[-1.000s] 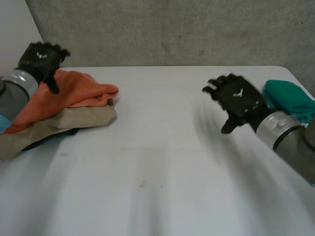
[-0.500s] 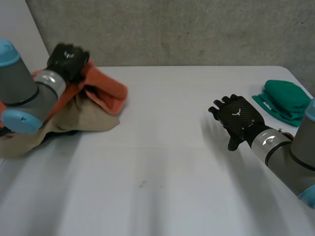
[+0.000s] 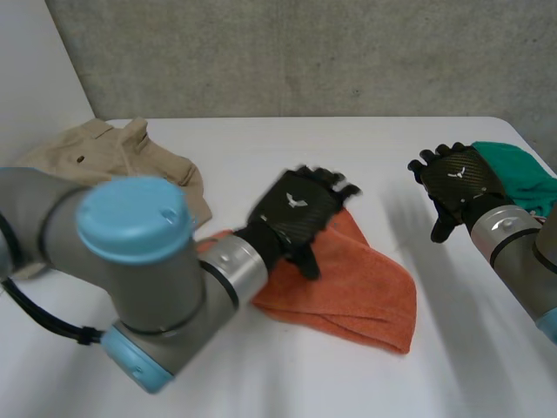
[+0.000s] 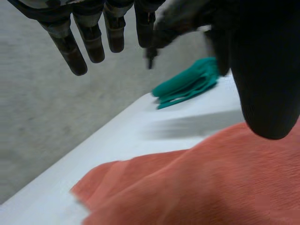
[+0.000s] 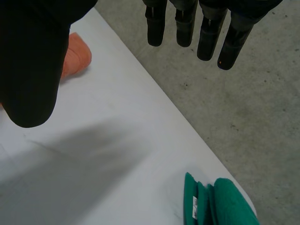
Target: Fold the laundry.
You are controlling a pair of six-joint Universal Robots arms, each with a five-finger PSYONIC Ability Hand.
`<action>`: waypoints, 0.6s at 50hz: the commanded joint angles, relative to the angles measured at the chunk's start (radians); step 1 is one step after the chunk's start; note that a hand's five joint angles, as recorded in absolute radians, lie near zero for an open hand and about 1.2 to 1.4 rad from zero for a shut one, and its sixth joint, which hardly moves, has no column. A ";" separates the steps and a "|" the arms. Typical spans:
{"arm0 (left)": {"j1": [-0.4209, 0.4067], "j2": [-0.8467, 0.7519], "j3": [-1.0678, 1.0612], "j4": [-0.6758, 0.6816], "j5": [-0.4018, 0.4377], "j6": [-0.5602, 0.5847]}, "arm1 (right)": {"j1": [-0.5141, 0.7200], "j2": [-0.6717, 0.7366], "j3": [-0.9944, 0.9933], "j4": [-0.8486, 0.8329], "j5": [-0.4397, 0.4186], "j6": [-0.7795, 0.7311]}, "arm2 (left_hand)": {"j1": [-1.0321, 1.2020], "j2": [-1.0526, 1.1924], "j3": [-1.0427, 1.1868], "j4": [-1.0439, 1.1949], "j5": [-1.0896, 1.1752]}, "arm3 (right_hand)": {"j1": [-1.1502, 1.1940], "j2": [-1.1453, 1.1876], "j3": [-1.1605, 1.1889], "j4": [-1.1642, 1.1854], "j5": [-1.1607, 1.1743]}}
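Near the middle of the white table [image 3: 261,152] lies the orange cloth [image 3: 357,283], loosely spread and creased, with the left hand [image 3: 296,213] over its far-left edge. In the left wrist view that hand's fingers [image 4: 75,51] are straight and set apart from the thumb, holding nothing, with the cloth under the palm; contact cannot be confirmed. Toward the table's right side the right hand [image 3: 459,181] hovers with fingers [image 5: 206,37] likewise straight and empty, just beside the folded green cloth [image 3: 522,170], while a crumpled beige garment [image 3: 104,157] sits at the far-left corner.
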 commanded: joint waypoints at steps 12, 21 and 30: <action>0.287 0.099 0.031 -0.122 0.017 0.013 | 0.007 -0.024 -0.106 0.444 -0.035 0.065 | 0.062 0.054 0.048 0.055 0.037 | -0.023 -0.044 -0.033 -0.053 -0.053; 0.270 -0.106 0.135 -0.220 0.009 0.057 | 0.016 -0.031 -0.033 0.433 -0.034 0.065 | 0.109 0.101 0.095 0.101 0.084 | -0.023 -0.044 -0.033 -0.053 -0.053; 0.244 -0.169 0.143 -0.259 -0.072 0.194 | 0.019 -0.031 0.030 0.365 -0.030 0.057 | 0.264 0.257 0.251 0.257 0.240 | -0.023 -0.044 -0.033 -0.053 -0.053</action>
